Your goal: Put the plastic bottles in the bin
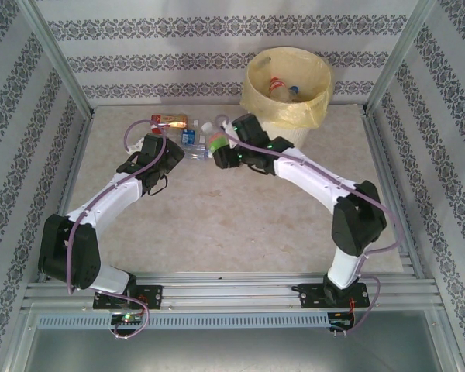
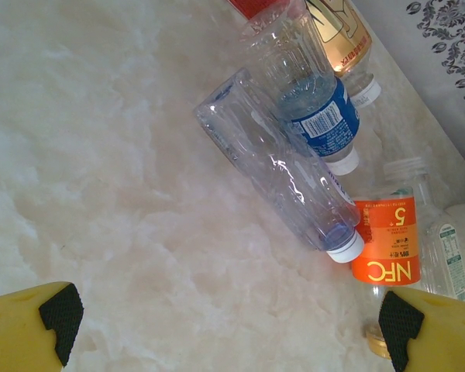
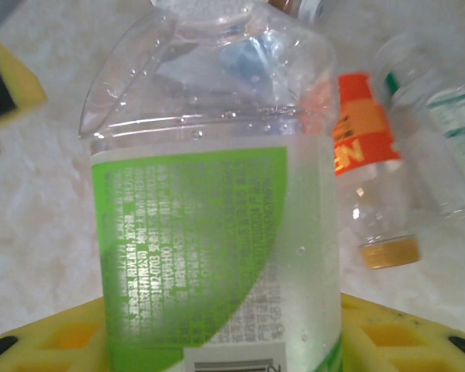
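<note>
Currently your right gripper is clamped around the green-labelled bottle, yellow fingers pressing either side of the label low on the body, a short way left of the bin. It is lifted clear of the table. Your left gripper hangs spread wide and holds nothing above the pile, black pads well apart

Expect each of these plastic bottles to be very light, thin-walled and slick. The walls will likely buckle under a hard squeeze, and the round bodies can roll or squirt out of the jaws. The labelled middle should give the best purchase, so take each across its body, not at neck or cap

On the table a clear bottle with a white cap lies touching a blue-labelled bottle. An orange-labelled bottle sits just beside the white cap, a tan-labelled bottle lies by the far wall, and another clear bottle is at the right edge

The bin, lined with a yellow bag folded over its rim, already holds at least two bottles, one with red on it. How many more lie beneath you cannot tell
</note>
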Robot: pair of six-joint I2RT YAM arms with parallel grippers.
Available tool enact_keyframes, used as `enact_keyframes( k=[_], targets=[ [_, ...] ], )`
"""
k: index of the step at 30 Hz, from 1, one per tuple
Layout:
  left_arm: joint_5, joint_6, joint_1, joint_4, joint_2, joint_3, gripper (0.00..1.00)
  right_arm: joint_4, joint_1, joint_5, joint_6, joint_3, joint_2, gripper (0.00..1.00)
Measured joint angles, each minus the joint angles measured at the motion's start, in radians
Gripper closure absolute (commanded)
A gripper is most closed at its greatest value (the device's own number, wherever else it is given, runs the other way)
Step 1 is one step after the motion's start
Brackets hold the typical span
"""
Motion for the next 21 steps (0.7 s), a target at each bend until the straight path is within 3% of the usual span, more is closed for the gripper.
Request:
enact_keyframes(
  k=[13,21],
  targets=[
    [0.022,-0.003,0.000,0.002,0.012,0.000,0.01,0.014,-0.185,-0.051,-0.005,0.237,-0.068,0.52],
    [0.022,-0.003,0.000,0.001,0.011,-0.002,0.01,0.017,-0.335,-0.006,0.025,0.450,0.021,0.50]
  ],
)
